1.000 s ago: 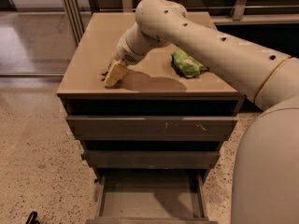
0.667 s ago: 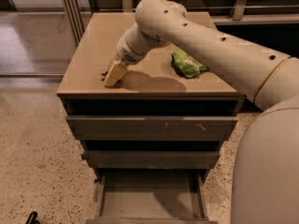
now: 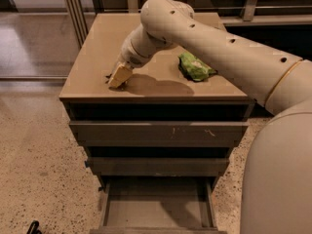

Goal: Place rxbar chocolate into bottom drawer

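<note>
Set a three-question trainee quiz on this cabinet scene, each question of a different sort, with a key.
1. True or false: the bottom drawer is pulled open.
2. Pick one. The gripper is: (A) inside the bottom drawer; (B) down at the front-left part of the cabinet top; (C) raised high above the cabinet.
3. Short answer: what lies on the cabinet top, towards the picture's right of the gripper and apart from it?

Key
1. True: its grey floor shows below the two closed fronts.
2. B.
3. The green snack bag.
</note>
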